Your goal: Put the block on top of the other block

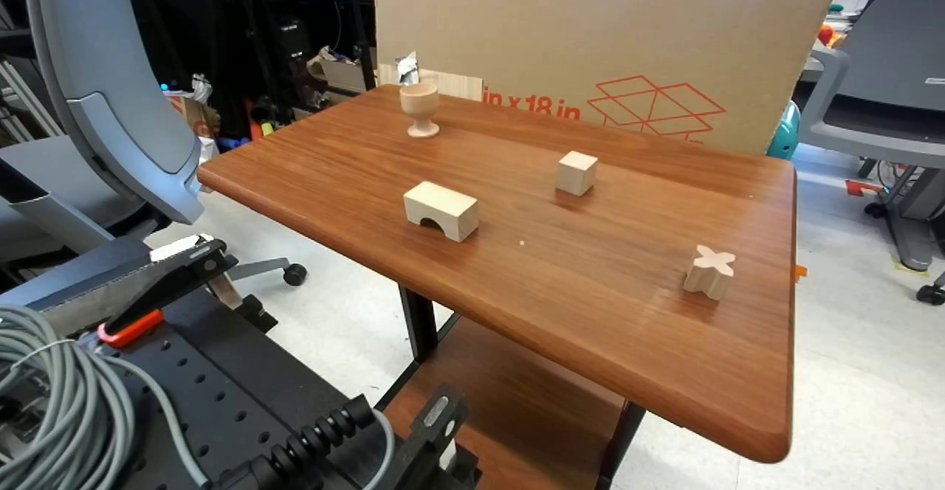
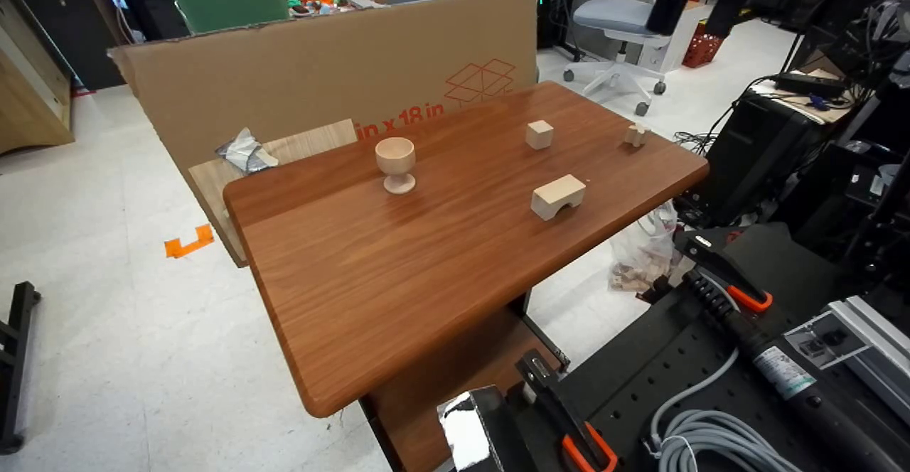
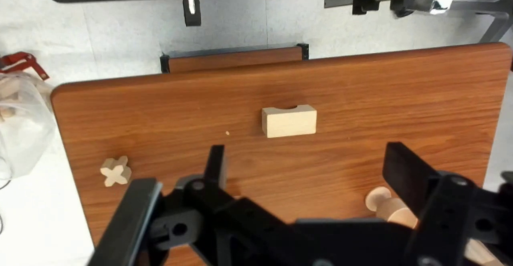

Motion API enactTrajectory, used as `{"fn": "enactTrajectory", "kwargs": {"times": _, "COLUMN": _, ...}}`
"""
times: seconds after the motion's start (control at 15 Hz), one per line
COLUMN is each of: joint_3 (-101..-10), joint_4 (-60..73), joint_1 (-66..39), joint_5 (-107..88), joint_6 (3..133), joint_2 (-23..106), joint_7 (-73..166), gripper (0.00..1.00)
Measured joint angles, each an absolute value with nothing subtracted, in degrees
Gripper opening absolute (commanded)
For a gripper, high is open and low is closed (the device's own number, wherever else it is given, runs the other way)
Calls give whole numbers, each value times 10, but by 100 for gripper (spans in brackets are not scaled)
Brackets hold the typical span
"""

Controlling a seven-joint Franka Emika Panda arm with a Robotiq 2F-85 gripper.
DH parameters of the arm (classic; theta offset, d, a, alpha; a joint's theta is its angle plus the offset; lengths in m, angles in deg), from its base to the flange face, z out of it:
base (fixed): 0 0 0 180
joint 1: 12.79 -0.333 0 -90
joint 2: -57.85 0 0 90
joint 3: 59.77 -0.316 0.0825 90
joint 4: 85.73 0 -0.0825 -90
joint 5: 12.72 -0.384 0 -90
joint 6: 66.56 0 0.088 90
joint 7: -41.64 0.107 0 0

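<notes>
Black two-fingered pincer point(image 3: 306, 150) foremost in wrist view, jaws spread wide, holding nothing. Small light-wood cube point(image 1: 576, 174) sits on brown wood-grain desk point(image 1: 561, 283), apart from the larger pale wooden rectangular block with arched underside point(image 1: 441, 208); pale wooden cross-shaped piece point(image 1: 709, 273) and pale wooden goblet point(image 1: 420, 102) toward opposite ends.

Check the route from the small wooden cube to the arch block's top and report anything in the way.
Nothing visible blocks it: in both exterior views, no object stands between the small cube and the arch block, and none rests on the arch block. The goblet and the cross-shaped piece stand off to either side.
</notes>
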State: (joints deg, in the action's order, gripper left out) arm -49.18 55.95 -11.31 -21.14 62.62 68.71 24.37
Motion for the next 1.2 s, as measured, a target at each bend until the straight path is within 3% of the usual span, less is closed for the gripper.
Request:
{"fn": "enactTrajectory", "kwargs": {"times": 0.47, "joint_3": -536, "joint_4": 507, "joint_1": -119, "joint_5": -232, "joint_6": 802, "joint_2": 510, "joint_7": 238, "gripper": 100}}
{"fn": "enactTrajectory", "kwargs": {"times": 1.2, "joint_3": -553, "joint_4": 353, "joint_1": -97, "joint_5": -194, "joint_6": 814, "joint_2": 327, "joint_7": 277, "gripper": 100}}
